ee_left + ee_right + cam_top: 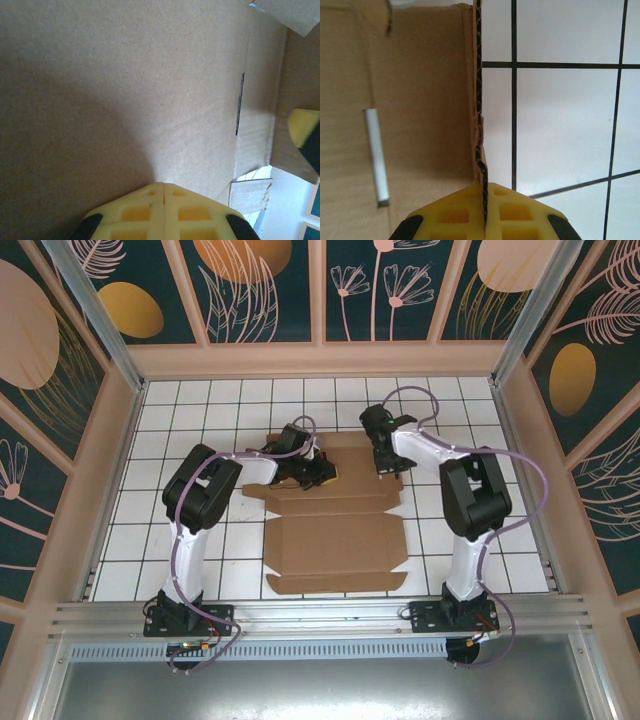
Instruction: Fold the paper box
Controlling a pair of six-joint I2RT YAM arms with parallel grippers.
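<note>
From the top, the paper box [335, 530] lies open on the table [200, 410], with the left gripper [318, 472] and right gripper [385, 462] at its far end. The left wrist view shows the left gripper [163, 186] pressed shut on nothing, cardboard right in front. The right wrist view shows the right gripper [484, 186] pinching the box's thin edge.

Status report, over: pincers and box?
Right pincer shut on edge of brown die-cut cardboard box sheet. Left pincer shut, tip at its panel. No obstacle seen.
</note>
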